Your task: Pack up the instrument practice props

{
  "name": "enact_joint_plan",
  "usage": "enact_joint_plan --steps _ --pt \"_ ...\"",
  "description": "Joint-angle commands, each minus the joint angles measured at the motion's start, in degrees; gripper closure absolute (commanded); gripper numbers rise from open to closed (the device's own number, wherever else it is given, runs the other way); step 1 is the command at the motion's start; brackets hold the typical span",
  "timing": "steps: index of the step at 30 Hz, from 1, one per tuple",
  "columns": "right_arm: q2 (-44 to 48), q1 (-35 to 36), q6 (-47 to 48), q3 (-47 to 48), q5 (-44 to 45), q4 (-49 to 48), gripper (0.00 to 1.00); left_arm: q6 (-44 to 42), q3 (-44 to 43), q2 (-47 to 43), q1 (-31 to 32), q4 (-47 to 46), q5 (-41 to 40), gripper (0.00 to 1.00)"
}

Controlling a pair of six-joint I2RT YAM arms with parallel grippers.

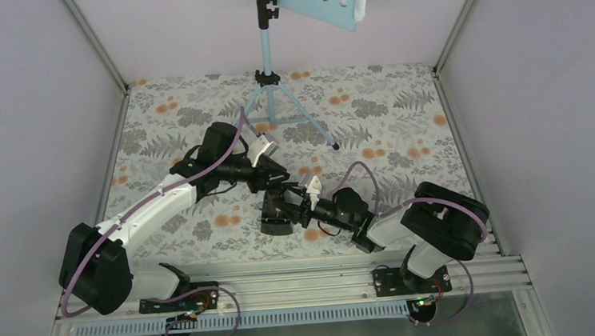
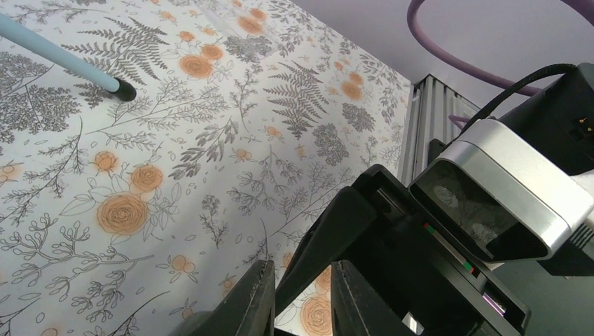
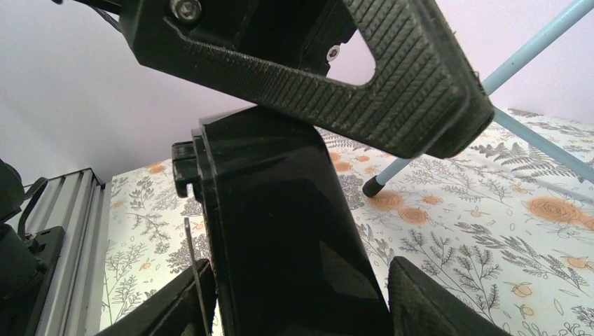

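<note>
Because the black box [image 1: 274, 222] is the small loose piece among the props, both arms lean in on it at the middle of the table [image 1: 186, 112] in the overhead view. The left hand [image 1: 278, 187] comes at its top from the far side and the right hand [image 1: 297, 204] at its flank. The light blue music stand [image 1: 267, 58] stands upright well behind them, tripod legs spread on the floral cloth. Nothing touches it, so I judge its packing not yet begun. No lavender sheet can be made out.

From the left wrist, the left hand [image 2: 301, 308] has its fingers [image 2: 256, 301] narrowly apart, with a dark finger of the right hand showing between them. A sliver of cloth shows beside it, so nothing is pinched there. The placement suggests a lid or flap to be worked while the other arm steadies the body. The right arm's silver camera housing [image 2: 504, 203] sits just beside, a sign of how crowded the spot is.

From the right wrist, the right hand [image 3: 298, 308] looks clamped on the box [image 3: 280, 224]. Its glossy body fills the whole space between the two fingers, probably to anchor it. The left hand's ribbed finger [image 3: 364, 77] crosses just above the box top. A stand leg [image 3: 532, 35] slants past behind, apart from both.
</note>
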State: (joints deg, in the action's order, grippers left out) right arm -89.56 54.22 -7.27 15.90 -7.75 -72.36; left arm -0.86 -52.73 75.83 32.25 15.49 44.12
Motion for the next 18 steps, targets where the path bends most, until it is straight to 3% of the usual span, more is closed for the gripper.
enact_joint_plan --steps 1,18 --pt "-1.3 -0.8 -0.3 1.7 1.1 -0.1 0.43 -1.1 -1.1 1.2 0.9 0.9 1.3 0.77" --pt "-2.5 -0.8 0.7 4.5 1.9 2.9 0.40 -1.2 -1.2 1.5 1.5 1.1 0.4 0.78"
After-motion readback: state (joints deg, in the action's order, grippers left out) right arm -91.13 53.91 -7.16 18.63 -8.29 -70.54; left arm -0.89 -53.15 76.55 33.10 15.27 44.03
